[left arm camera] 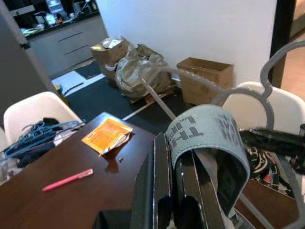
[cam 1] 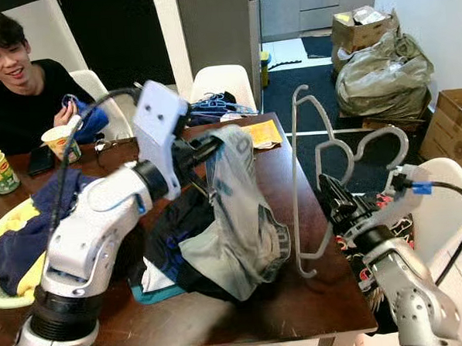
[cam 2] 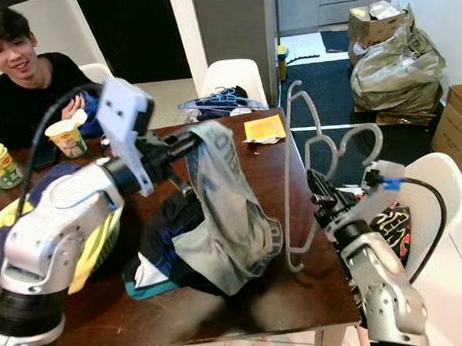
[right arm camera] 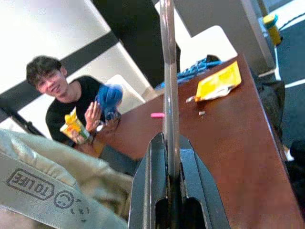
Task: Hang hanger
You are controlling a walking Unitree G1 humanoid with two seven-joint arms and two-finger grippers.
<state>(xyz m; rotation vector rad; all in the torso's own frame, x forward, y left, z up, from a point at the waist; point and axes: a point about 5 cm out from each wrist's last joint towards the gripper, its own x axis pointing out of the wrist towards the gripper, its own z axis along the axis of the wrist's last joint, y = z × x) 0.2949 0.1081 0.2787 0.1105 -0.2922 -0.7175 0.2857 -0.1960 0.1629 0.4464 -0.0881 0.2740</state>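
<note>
At centre frame the left hand (cam 1: 203, 151) is raised over the brown tabletop (cam 1: 299, 293), its fingers clamped on the grey waistband of a pair of underwear (cam 1: 241, 219) that drapes down onto a heap of dark clothes (cam 1: 168, 238); at right of frame the right hand (cam 1: 333, 202) has its fingers pressed tight on the shoulder of a grey plastic hanger (cam 1: 305, 177), held upright just beside the garment; a person (cam 1: 25, 91) sits at upper left holding a blue cloth (cam 1: 89, 118); an orange packet (cam 1: 261, 133) lies at the tabletop's far edge.

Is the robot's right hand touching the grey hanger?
Touching. In the right wrist view, the right gripper has both fingers shut on the grey hanger.
</note>
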